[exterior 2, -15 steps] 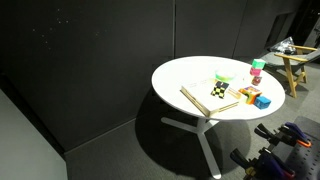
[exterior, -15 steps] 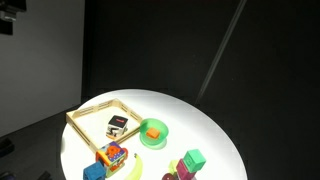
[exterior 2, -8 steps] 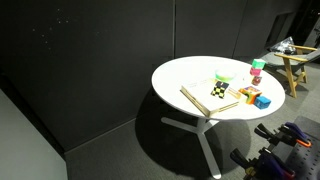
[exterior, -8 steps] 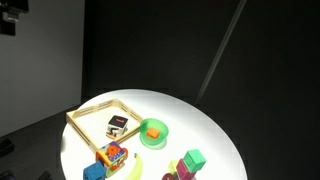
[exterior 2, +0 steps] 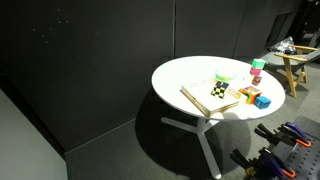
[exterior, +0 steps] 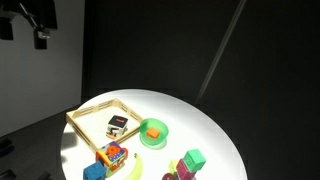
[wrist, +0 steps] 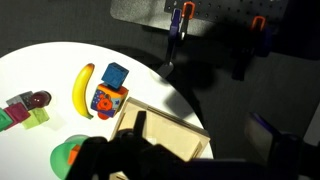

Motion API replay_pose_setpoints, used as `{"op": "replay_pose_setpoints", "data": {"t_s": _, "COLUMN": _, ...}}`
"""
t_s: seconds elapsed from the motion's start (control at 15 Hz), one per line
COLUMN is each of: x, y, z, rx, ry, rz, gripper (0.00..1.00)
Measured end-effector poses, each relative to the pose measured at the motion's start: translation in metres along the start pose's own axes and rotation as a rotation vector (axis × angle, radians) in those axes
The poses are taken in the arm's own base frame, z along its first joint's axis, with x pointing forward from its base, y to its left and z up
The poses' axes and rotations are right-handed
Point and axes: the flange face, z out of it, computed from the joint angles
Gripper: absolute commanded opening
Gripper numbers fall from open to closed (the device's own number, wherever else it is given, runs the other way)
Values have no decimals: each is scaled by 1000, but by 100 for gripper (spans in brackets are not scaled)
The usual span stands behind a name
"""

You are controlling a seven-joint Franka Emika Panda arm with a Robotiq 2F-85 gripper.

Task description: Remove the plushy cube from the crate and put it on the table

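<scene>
The plushy cube (exterior: 118, 124), black on top with a red mark and light patterned sides, sits inside the tan wooden crate (exterior: 84, 113) on the round white table (exterior: 205, 130). Both exterior views show it; the cube (exterior 2: 218, 90) lies in the crate (exterior 2: 195, 100) on the table (exterior 2: 190, 68). My gripper (exterior: 40, 22) hangs dark at the top left, far above the table. In the wrist view the gripper (wrist: 180, 165) is a dark silhouette over the crate (wrist: 165, 125), and the cube is hidden there. Its jaws are too dark to read.
A green bowl (exterior: 153, 132) holding an orange piece stands beside the crate. A banana (wrist: 83, 90), a small blue cube (wrist: 116, 75), a colourful block (wrist: 107, 100) and green and pink blocks (exterior: 192, 160) lie near the table's edge. A wooden armchair (exterior 2: 296, 62) stands beyond.
My gripper and arm have come further into sight at the top left of an exterior view. The objects on the table have not moved.
</scene>
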Motion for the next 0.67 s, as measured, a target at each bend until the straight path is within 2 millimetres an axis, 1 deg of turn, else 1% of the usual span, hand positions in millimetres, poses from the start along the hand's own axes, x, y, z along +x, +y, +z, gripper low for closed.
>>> {"op": "replay_pose_setpoints", "data": {"t_s": 0.33, "x": 30, "y": 6, "z": 19, "rx": 19, "ry": 48, "rz": 6, "gripper": 100}}
{"op": "replay_pose_setpoints", "data": {"t_s": 0.67, "x": 62, "y": 11, "z": 46, "rx": 38, "ry": 69, "rz": 20, "gripper": 100}}
